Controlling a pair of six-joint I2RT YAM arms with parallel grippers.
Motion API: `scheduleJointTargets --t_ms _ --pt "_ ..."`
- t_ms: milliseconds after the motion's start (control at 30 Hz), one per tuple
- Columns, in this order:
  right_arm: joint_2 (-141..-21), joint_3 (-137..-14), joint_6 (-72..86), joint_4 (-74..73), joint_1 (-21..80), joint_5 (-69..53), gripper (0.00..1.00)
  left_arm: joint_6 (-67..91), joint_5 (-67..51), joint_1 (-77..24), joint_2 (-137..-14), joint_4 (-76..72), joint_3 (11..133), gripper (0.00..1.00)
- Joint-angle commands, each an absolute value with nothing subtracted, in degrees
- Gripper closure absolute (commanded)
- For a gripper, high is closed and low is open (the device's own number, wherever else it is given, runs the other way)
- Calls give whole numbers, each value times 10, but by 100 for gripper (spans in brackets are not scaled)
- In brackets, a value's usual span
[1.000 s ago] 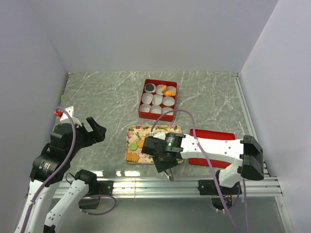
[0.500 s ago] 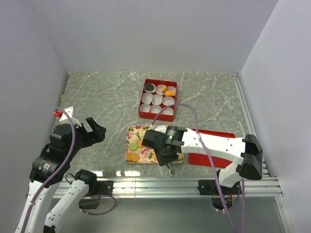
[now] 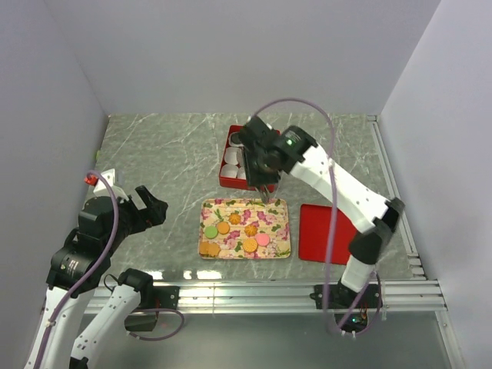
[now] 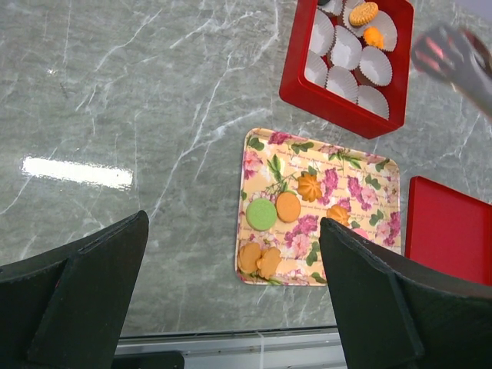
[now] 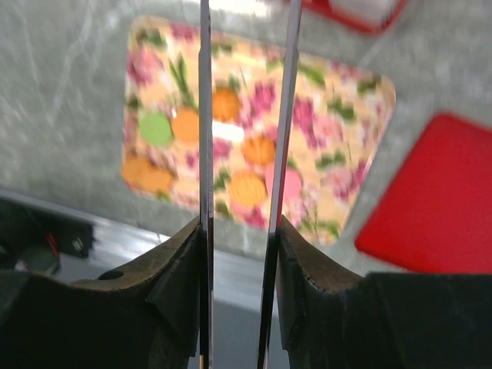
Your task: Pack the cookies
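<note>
Most cookies (image 3: 223, 227) lie on the flowered tray (image 3: 273, 219) at the near middle of the counter (image 3: 169, 154), and a few sit in paper cups (image 3: 231, 157) in the red box (image 3: 231, 181) just beyond it. The right hand (image 3: 264, 194) hangs between box and tray, its blades a narrow gap apart, and I cannot tell whether they grip anything. The left hand (image 3: 151, 204) is spread wide and empty at the near left.

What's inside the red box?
The red box holds white paper cups. Three cups have something in them: a golden-brown cookie, an orange cookie and, in the far left cup, a dark cookie.
</note>
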State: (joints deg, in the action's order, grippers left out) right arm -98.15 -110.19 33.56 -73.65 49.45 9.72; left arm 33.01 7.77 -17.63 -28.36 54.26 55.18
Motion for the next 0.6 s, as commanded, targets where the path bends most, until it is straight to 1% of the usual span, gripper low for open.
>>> scheduleJointTargets --t_ms 0,33,133,233,567 --pt "-1062 -1195 274 -742 463 73 61 323 77 -172 -275 526 551 1" --pt "-1079 -1240 271 -742 451 69 61 323 75 -171 -276 526 549 1" --pt "-1141 -1310 259 -746 430 43 62 320 70 -170 -283 524 548 1" --pt "-1186 -1345 254 -741 415 12 62 319 69 -168 -277 525 548 1" --pt "-1254 -1359 234 -695 374 -37 61 319 64 -162 -276 522 546 1"
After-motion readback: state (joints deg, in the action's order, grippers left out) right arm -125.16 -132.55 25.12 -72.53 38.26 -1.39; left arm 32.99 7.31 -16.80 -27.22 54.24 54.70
